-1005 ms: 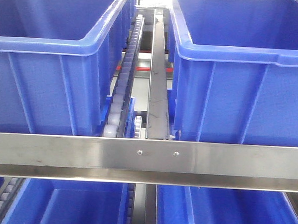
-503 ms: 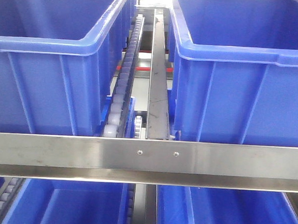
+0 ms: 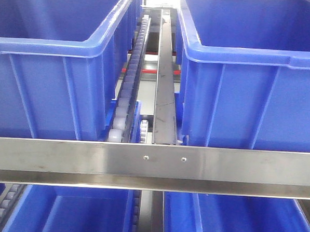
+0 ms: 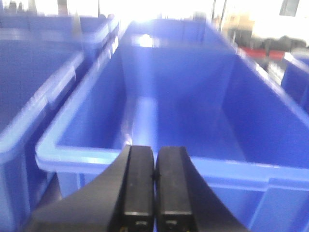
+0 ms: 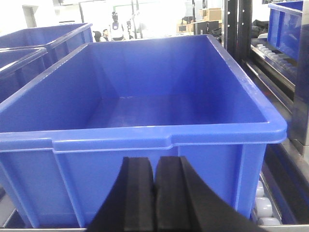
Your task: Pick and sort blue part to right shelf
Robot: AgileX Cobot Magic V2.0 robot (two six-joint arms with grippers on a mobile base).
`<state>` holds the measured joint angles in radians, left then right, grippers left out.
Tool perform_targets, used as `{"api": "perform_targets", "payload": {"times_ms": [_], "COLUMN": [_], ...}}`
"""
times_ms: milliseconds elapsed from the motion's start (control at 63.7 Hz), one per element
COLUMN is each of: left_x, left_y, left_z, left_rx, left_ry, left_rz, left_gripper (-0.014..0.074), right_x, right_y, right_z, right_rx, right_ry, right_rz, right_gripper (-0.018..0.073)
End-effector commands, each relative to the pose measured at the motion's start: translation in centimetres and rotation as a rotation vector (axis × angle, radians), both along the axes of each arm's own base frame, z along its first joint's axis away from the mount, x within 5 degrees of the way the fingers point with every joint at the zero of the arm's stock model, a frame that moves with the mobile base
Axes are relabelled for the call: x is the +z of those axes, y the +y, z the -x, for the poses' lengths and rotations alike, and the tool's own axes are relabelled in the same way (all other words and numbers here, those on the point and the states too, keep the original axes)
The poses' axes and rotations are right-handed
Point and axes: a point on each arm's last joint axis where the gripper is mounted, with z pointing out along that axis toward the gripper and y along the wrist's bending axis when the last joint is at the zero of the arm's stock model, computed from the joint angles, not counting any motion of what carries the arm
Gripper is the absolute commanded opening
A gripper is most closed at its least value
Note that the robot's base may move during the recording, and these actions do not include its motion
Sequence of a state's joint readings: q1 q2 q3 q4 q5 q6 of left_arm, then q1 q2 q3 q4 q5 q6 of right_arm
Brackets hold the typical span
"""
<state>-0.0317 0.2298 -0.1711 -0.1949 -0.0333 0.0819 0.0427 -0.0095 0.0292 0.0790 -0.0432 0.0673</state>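
Both black grippers, left and right, sit pressed closed, holding nothing. Each faces a large blue open-topped plastic bin on the stainless-steel flow rack.

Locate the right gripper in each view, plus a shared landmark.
Front view: not in it.
Left wrist view: not in it; the fingers there belong to the left gripper.
Right wrist view: right gripper, bottom centre, shut and empty.
Shared landmark: blue bins, though which bin matches which is unclear.
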Motion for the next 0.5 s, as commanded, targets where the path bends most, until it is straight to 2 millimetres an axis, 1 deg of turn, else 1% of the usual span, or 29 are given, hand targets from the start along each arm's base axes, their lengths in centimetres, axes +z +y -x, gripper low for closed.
{"api": "perform_targets", "payload": {"times_ms": [0,79,236,424,487], "left_x": [1.0,-0.2,-1.8,-4.2,-4.7], "left_y": [0.0,0.0,0.1,0.1,0.0], "left_z": [0.7,1.3,2.1,2.1,2.1], "left_rx": [0.004,0.003,0.003,0.004,0.001], "left_ry": [-0.137,-0.148,-0.184,-0.165,-0.116], "left_rz": [-0.026,-0.026,-0.027,-0.028,-0.032], "left_gripper": [0.0133,0.0133,0.0133,0.0133,0.0133], "right_x": [1.6,1.6,1.6,1.6,1.6], "right_y": [-0.1,-0.1,-0.1,-0.1,-0.1], "right_z": [0.5,0.5,0.5,0.5,0.5], "right_rx": [-0.011,-0.011,-0.011,-0.011,-0.011], "right_ry": [-0.128,-0.128,-0.128,-0.128,-0.127], "right_rz": [-0.004,-0.004,-0.004,-0.004,-0.004], "right_gripper": [0.0054,0.0054,0.0054,0.0054,0.0054]}}
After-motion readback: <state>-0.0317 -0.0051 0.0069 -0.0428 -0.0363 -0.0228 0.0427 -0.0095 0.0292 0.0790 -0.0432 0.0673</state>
